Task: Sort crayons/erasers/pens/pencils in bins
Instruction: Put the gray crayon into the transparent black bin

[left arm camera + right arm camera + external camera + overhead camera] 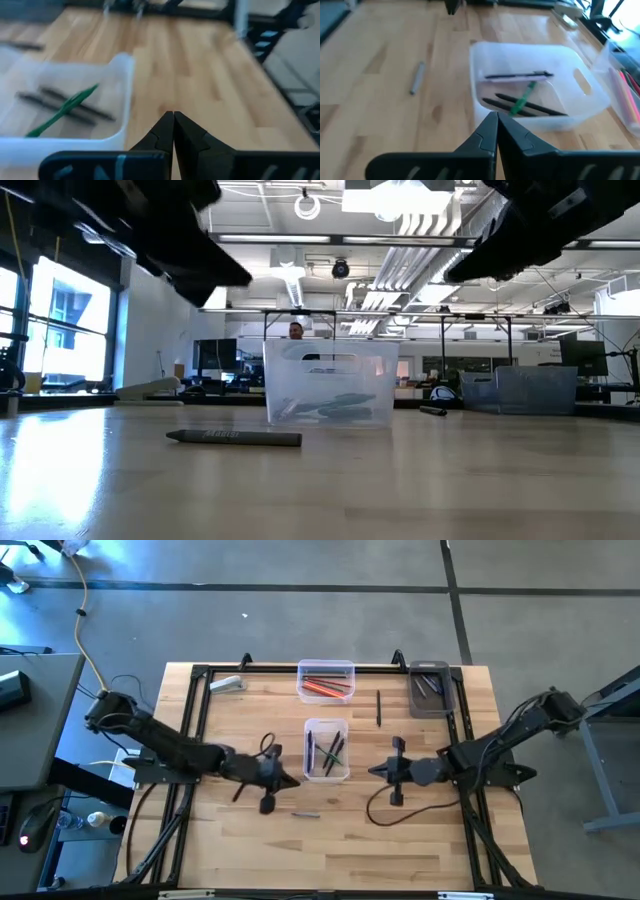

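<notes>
Three bins stand on the wooden table. A clear bin (326, 750) at the middle holds dark pens and a green one. A clear bin (326, 680) at the far edge holds red-orange sticks. A smoky grey bin (430, 690) at the far right holds dark pens. A grey crayon (306, 812) lies flat near the front; it also shows in the low view (235, 438). A dark pen (379, 707) lies between the far bins. My left gripper (295, 781) is shut and empty left of the middle bin. My right gripper (373, 771) is shut and empty right of it.
A grey eraser-like block (227, 684) lies at the far left corner. A black frame (200, 672) runs along the table's far and side edges. Bare wood lies along the front of the table.
</notes>
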